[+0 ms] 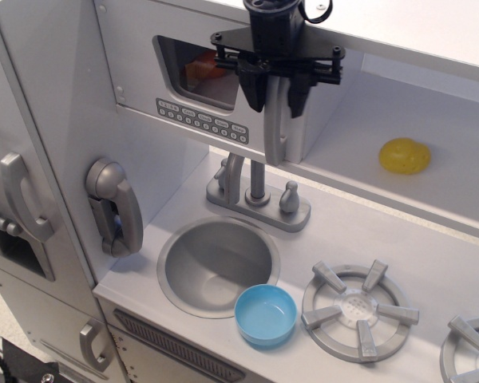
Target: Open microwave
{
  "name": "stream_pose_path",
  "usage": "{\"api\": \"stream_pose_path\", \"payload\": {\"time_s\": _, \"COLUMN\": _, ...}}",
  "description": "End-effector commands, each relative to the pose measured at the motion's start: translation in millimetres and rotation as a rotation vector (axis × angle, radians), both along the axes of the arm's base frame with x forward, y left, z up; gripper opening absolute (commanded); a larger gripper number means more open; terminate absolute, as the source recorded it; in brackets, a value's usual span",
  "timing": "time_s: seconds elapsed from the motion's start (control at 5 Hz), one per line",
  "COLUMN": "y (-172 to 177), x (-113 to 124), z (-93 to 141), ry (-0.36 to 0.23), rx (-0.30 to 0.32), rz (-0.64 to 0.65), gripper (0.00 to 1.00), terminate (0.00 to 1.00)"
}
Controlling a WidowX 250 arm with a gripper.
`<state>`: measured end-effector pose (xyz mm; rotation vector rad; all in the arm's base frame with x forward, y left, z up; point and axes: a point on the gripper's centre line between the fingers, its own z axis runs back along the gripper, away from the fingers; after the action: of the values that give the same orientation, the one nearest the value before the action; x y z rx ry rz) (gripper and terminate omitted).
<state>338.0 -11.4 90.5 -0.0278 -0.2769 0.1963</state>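
The microwave [188, 100] is a grey-white compartment at the upper left, with a dark rounded window, a row of small buttons [201, 120] and a vertical silver handle [273, 128] on its right edge. Something orange shows behind the window. Its door lies flat, closed. My black gripper [275, 97] hangs from above with its two fingers closed in on either side of the handle's upper part.
A faucet [258, 191] and round sink [217, 263] lie below the microwave. A blue bowl [265, 313] sits at the counter's front, beside a burner [359, 309]. A yellow object [405, 155] lies on the right shelf. A toy phone [114, 206] hangs left.
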Motion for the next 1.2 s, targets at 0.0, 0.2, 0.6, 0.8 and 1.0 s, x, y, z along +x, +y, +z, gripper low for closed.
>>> {"api": "stream_pose_path", "payload": {"time_s": 0.0, "y": 5, "x": -21, "z": 16, "ry": -0.006, "rx": -0.022, "rz": -0.015, "gripper": 0.0, "terminate": 0.0}}
{"api": "stream_pose_path", "payload": {"time_s": 0.2, "y": 12, "x": -46, "z": 14, "ry": 0.003, "rx": -0.008, "rz": -0.038, "gripper": 0.0, "terminate": 0.0}}
{"api": "stream_pose_path", "payload": {"time_s": 0.6, "y": 28, "x": -103, "z": 35, "ry": 0.126, "rx": 0.046, "rz": -0.076, "gripper": 1.0, "terminate": 0.0}}
{"api": "stream_pose_path", "payload": {"time_s": 0.8, "y": 15, "x": -114, "z": 38, "ry": 0.19, "rx": 0.035, "rz": -0.076, "gripper": 1.0, "terminate": 0.0}}
{"api": "stream_pose_path", "payload": {"time_s": 1.0, "y": -26, "x": -111, "z": 29, "ry": 0.228, "rx": 0.047, "rz": -0.075, "gripper": 1.0, "terminate": 0.0}}
